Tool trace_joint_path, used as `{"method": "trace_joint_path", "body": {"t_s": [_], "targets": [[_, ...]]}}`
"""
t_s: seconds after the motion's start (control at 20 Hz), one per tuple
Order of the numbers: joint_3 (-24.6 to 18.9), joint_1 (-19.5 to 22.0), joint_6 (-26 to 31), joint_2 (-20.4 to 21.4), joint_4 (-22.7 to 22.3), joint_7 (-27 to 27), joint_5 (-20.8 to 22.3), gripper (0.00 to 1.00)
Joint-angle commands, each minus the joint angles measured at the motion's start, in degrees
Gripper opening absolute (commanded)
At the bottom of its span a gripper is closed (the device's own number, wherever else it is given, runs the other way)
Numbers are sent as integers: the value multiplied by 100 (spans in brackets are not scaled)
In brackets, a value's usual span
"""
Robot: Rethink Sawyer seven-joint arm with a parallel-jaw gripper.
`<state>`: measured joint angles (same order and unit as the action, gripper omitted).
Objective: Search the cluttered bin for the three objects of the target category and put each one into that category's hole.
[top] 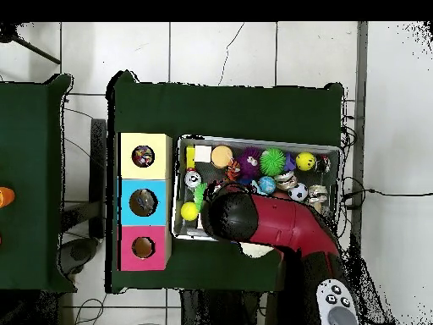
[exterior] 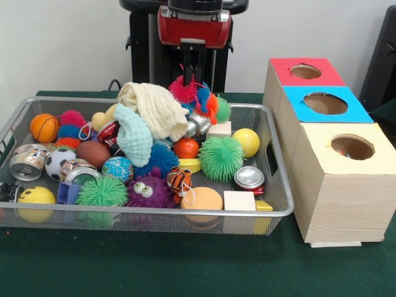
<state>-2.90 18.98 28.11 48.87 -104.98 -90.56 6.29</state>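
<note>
The Sawyer gripper (exterior: 193, 79) hung at top centre of the frame, fingers closed on a multicoloured spiky ball (exterior: 199, 97) at the wire bin's (exterior: 279, 185) back rim. The three-hole wooden box (exterior: 337, 185) stood at right, just beside the bin.

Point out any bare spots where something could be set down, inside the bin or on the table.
Bin is packed; some mesh shows between the soda can and the right wall. Bare green table runs along the bin's front, plus a strip between bin and boxes. The end effector hangs over the crowded far side.
</note>
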Motion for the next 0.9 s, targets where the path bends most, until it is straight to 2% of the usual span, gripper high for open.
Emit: {"method": "trace_joint_path", "body": {"t_s": [0.05, 0.2, 0.35, 0.6, 0.9], "targets": [[-140, -44, -389, -194, -817, -1114, -174, 0], [-112, -31, -551, -203, -950, -1156, -176, 0], [-192, 342, -447, -250, -880, -652, -2, 0], [-392, 1069, -160, -443, -342, 326, 407, 0], [-624, 1593, 223, -421, -35, 861, 756, 0]]}}
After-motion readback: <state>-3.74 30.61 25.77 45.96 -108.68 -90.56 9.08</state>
